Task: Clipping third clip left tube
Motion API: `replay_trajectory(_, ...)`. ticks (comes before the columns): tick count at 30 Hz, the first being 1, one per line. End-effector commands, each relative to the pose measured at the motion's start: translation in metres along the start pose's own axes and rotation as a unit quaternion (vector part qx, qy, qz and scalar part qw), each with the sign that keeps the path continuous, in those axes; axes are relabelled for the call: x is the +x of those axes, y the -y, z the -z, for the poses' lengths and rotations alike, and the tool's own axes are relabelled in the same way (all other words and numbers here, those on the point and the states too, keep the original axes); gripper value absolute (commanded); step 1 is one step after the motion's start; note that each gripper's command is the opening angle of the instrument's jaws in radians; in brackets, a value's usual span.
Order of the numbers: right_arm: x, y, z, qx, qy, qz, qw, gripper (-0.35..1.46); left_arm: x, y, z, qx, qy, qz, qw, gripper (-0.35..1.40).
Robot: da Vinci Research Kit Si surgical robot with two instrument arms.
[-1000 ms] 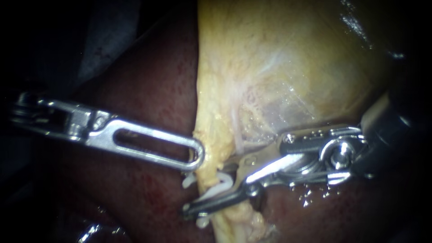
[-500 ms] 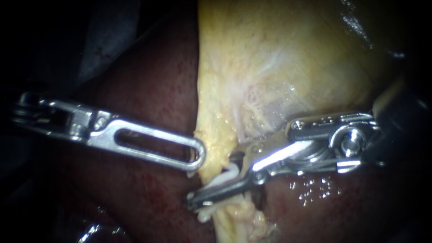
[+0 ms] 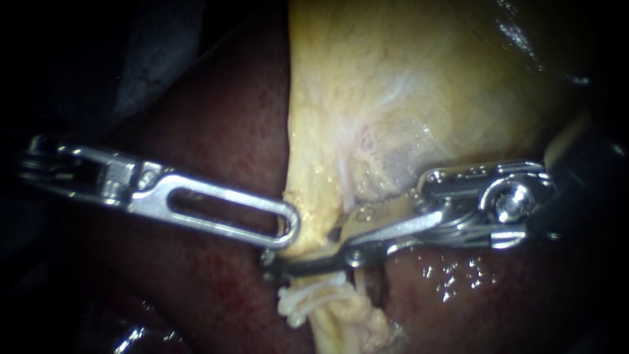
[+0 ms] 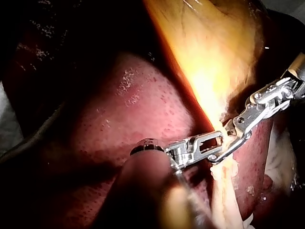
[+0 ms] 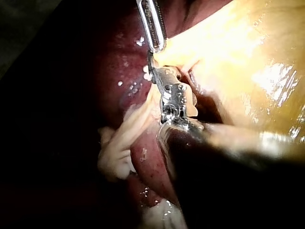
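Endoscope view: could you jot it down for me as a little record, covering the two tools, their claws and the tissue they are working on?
left instrument: enters from the left; claw shut on the gallbladder's lower edge
right instrument: enters from the right; claw shut across the tube
gallbladder: pale yellow, fills the upper middle
tube: pale strand running down from the gallbladder
clips: white, on the tube just below the right claw
liver: dark red, glistening, under and around everything

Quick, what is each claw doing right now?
Left instrument: shut on the gallbladder edge.
Right instrument: shut on the tube.
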State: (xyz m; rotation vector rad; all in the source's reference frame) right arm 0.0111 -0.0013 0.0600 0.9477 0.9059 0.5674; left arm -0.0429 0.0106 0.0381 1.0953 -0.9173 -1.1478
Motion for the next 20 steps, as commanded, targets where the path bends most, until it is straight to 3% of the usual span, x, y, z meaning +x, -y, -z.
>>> replay_trajectory(1,0.0000,0.0000,0.0000,0.000,0.000,-0.001,1.0000,-0.26,0.0000,0.0000,0.0000,0.000,0.000,0.000,1.0000,-0.35)
replay_trajectory(20,-0.0002,0.0004,-0.0001,0.000,0.001,-0.006,1.0000,-0.26,-0.0001,0.0000,-0.0001,0.000,0.000,0.000,1.0000,-0.35)
